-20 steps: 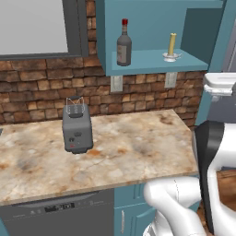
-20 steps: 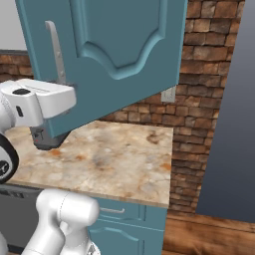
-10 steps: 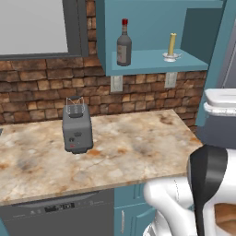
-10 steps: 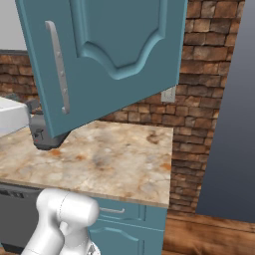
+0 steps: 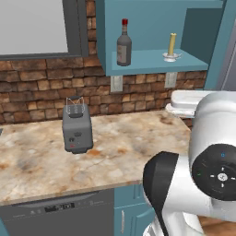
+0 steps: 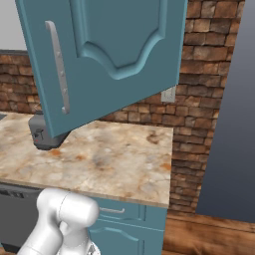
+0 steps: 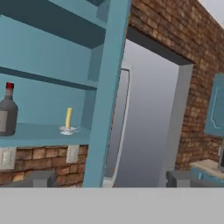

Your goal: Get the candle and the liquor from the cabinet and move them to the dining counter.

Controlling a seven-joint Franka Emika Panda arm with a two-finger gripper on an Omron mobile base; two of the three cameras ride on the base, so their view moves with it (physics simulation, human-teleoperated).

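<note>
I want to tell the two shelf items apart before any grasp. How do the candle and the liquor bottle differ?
The liquor is a dark glass bottle with a red cap and label; the candle is a slim yellow stick in a pale saucer holder. The liquor stands taller and wider than the candle. The liquor sits left, the candle right. Both stand upright on the cabinet shelf.

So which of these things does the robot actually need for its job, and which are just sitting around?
Needed:
liquor, on the cabinet shelf
candle, right of it on the same shelf
cabinet, door open

Just there:
toaster on the counter
dishwasher below it
wall outlets
</note>
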